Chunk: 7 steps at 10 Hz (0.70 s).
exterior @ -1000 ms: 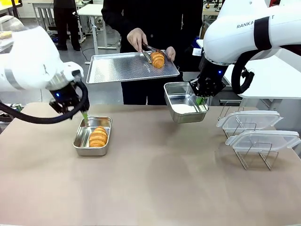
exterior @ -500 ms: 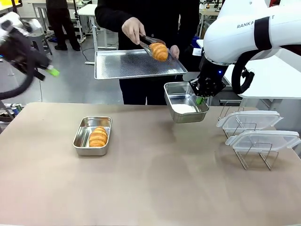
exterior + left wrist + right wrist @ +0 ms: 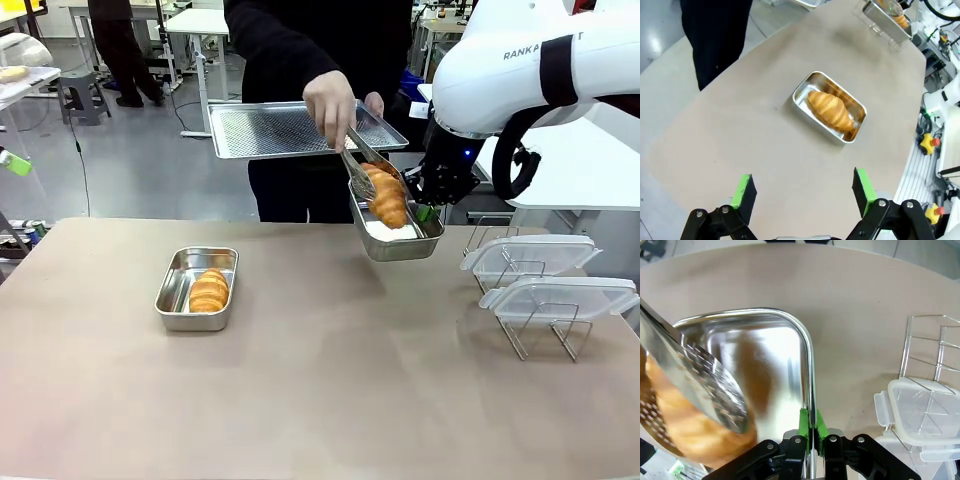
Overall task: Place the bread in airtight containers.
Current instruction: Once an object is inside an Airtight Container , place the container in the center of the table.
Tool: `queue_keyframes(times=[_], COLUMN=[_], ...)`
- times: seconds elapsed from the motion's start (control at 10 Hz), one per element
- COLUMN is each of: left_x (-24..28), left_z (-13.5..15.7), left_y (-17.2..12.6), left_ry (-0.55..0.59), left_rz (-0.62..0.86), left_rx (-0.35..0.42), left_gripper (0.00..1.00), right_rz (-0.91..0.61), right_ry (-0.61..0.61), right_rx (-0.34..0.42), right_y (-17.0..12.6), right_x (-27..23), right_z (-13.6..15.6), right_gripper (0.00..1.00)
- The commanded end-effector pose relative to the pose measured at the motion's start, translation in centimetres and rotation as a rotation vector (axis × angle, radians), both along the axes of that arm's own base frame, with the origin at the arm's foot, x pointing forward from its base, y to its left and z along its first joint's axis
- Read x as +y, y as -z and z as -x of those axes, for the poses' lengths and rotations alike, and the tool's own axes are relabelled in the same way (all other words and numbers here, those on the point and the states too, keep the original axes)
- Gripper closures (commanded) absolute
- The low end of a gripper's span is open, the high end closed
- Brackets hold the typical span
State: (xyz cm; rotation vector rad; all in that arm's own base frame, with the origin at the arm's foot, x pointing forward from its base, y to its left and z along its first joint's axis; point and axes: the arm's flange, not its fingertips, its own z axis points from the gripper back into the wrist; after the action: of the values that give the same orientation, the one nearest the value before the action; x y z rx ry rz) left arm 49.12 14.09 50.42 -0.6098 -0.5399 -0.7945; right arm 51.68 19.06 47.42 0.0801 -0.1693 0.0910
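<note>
Here, tan table (image 3: 330, 400), grey floor (image 3: 125, 172) beyond.

Golden rolls (image 3: 209, 289) in/at steel tubs (image 3: 177, 287)

We find the tabletop container (image 3: 175, 292) and the raised container (image 3: 398, 249) glossy, mirror-bright metal. The lids (image 3: 530, 256) are translucent plastic; the table (image 3: 330, 390) matt.

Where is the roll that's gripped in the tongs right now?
Front view, right of centre: the roll, held in tongs, is at the mouth of the container that the right tool holds off the table.
</note>
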Motion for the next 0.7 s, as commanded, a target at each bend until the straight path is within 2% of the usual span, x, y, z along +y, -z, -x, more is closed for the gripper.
queue_keyframes(times=[0.0,0.2,0.3,0.6], left_x=[-0.91,-1.18,-0.38,-0.38], left_z=[0.35,0.72,-0.10,-0.10], left_y=[0.77,0.65,0.57,0.57], left_ry=[0.011,-0.031,0.005,0.005], left_rz=[0.015,0.059,0.002,0.002], left_rx=[-0.071,-0.042,-0.028,-0.028], left_gripper=[0.00,0.00,0.00,0.00], right_rz=[-0.004,-0.004,-0.004,-0.004], right_ry=[0.004,0.004,0.004,0.004], right_rx=[-0.010,-0.010,-0.010,-0.010], right_y=[-0.50,-0.50,-0.50,-0.50], right_x=[-0.02,-0.02,-0.02,-0.02], right_z=[0.12,0.12,0.12,0.12], right_gripper=[1.00,1.00,1.00,1.00])
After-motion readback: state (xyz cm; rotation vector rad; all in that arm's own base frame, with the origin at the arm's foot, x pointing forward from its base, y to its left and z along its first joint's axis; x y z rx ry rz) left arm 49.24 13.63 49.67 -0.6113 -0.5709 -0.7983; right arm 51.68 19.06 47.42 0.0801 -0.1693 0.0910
